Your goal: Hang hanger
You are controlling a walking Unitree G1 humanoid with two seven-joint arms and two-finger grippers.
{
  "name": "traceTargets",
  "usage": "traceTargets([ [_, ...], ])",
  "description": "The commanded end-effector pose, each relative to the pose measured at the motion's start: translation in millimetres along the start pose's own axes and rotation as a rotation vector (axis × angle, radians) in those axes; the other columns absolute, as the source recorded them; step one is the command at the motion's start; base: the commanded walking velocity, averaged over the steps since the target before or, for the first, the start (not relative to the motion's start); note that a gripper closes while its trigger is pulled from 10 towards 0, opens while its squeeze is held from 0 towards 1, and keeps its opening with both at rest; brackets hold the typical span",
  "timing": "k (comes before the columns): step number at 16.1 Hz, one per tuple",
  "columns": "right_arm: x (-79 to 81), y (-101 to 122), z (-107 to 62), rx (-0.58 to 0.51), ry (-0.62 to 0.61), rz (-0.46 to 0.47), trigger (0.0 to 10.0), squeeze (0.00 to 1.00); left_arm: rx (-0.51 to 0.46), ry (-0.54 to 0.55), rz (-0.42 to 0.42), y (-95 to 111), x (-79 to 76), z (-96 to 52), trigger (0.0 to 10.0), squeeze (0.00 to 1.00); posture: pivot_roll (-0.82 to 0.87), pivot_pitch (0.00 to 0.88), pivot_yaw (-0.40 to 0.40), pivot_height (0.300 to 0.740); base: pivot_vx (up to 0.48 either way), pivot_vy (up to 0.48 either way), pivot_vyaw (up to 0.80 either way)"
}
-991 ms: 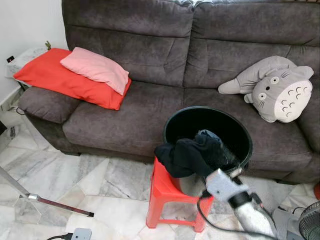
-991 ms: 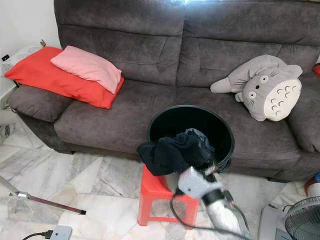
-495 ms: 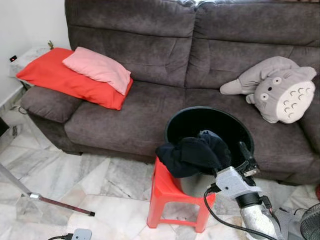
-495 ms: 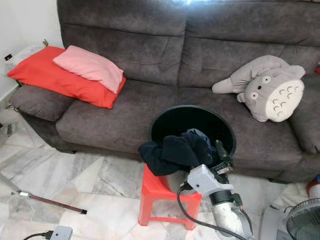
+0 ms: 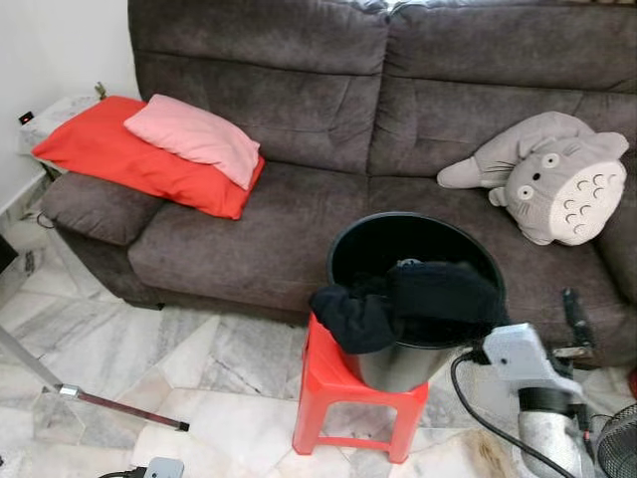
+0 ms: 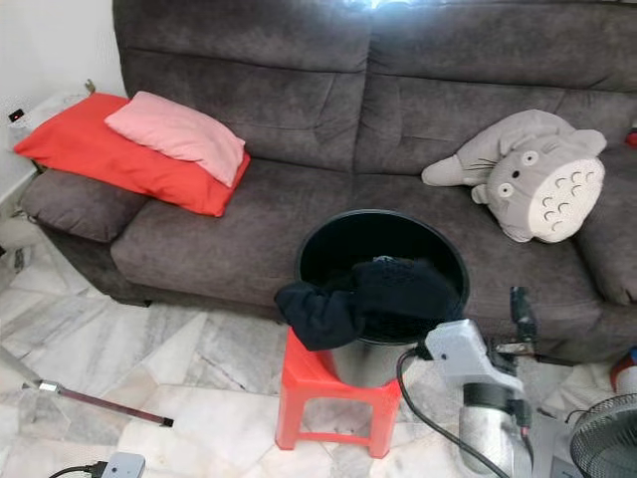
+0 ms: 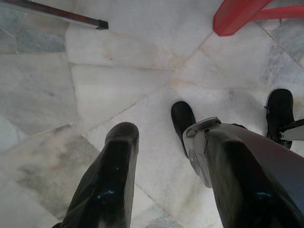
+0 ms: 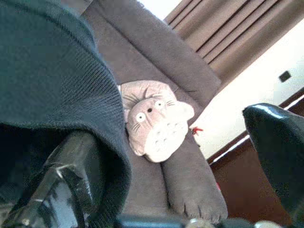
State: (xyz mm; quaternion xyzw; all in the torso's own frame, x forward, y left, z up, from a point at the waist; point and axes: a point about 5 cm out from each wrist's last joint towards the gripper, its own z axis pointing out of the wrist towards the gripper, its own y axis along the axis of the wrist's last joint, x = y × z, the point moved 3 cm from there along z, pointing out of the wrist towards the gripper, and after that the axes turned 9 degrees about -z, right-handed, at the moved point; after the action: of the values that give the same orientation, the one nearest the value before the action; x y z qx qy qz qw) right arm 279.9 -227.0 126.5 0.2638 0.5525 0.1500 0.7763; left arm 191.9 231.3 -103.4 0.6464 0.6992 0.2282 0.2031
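My right end effector (image 8: pixel 156 190) sits spread, one finger under the dark garment (image 5: pixel 408 304) draped over the black bucket (image 5: pixel 413 368), poised to lift; left end effector (image 7: pixel 164 175) hangs spread.

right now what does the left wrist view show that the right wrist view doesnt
Left wrist view: the left gripper, open, hanging over the marble floor, a corner of the red stool, a thin dark rod on the tiles, and the robot's black feet.
Right wrist view: the right gripper, open, beside the black garment, with the grey plush toy on the sofa and curtains.
Shared: each looks along its own two black fingers.
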Motion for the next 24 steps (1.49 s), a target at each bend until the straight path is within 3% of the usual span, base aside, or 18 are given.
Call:
traceTargets([
  [1, 9.8, 2, -1.6, -0.004, 0.071, 0.022, 10.0, 0.0, 0.049, 0.001, 0.006, -14, 0.9, -2.0, 10.0, 0.0, -0.12, 0.114, 0.013, 0.74, 0.0, 0.0, 0.0],
  [4, 33.2, 3, -2.2, 0.014, 0.234, 0.056, 10.0, 0.0, 0.053, 0.004, 0.005, -15, 2.8, -2.6, 10.0, 0.0, -0.12, 0.115, 0.012, 0.74, 0.0, 0.0, 0.0],
  [6, 42.9, -4, -1.4, 0.059, 0.296, 0.009, 10.0, 0.0, 0.057, 0.011, 0.004, -16, 7.3, -3.7, 10.0, 0.0, -0.12, 0.113, 0.012, 0.74, 0.0, 0.0, 0.0],
  [7, 42.5, -5, -0.7, 0.07, 0.293, 0.009, 10.0, 0.0, 0.058, 0.013, 0.003, -16, 8.4, -3.9, 10.0, 0.0, -0.12, 0.114, 0.012, 0.74, 0.0, 0.0, 0.0],
  [12, 35.0, 26, 8.3, -0.201, 0.281, -0.09, 10.0, 0.0, 0.054, 0.021, 0.001, -15, 13.0, -4.5, 10.0, 0.0, -0.12, 0.112, 0.011, 0.74, 0.0, 0.0, 0.0],
  [13, 17.4, 28, 11.9, -0.207, 0.163, -0.127, 10.0, 0.0, 0.052, 0.021, 0.0, -14, 13.3, -4.5, 10.0, 0.0, -0.12, 0.113, 0.011, 0.74, 0.0, 0.0, 0.0],
  [15, 1.9, 14, 16.8, -0.101, 0.065, -0.146, 10.0, 0.0, 0.051, 0.019, 0.002, -14, 12.6, -4.4, 10.0, 0.0, -0.12, 0.115, 0.012, 0.74, 0.0, 0.0, 0.0],
  [16, 12.0, -2, 14.7, -0.013, 0.134, -0.089, 10.0, 0.0, 0.053, 0.016, 0.004, -15, 11.3, -4.2, 10.0, 0.0, -0.12, 0.115, 0.015, 0.74, 0.0, 0.0, 0.0],
  [19, 33.8, 16, 10.3, -0.176, 0.271, -0.139, 10.0, 0.0, 0.049, 0.011, 0.003, -14, 10.0, -3.8, 10.0, 0.0, -0.12, 0.112, 0.015, 0.74, 0.0, 0.0, 0.0],
  [24, 29.2, 17, 22.3, -0.232, 0.274, -0.207, 10.0, 0.0, 0.048, 0.014, 0.002, -14, 10.9, -4.1, 10.0, 0.0, -0.12, 0.112, 0.015, 0.74, 0.0, 0.0, 0.0],
])
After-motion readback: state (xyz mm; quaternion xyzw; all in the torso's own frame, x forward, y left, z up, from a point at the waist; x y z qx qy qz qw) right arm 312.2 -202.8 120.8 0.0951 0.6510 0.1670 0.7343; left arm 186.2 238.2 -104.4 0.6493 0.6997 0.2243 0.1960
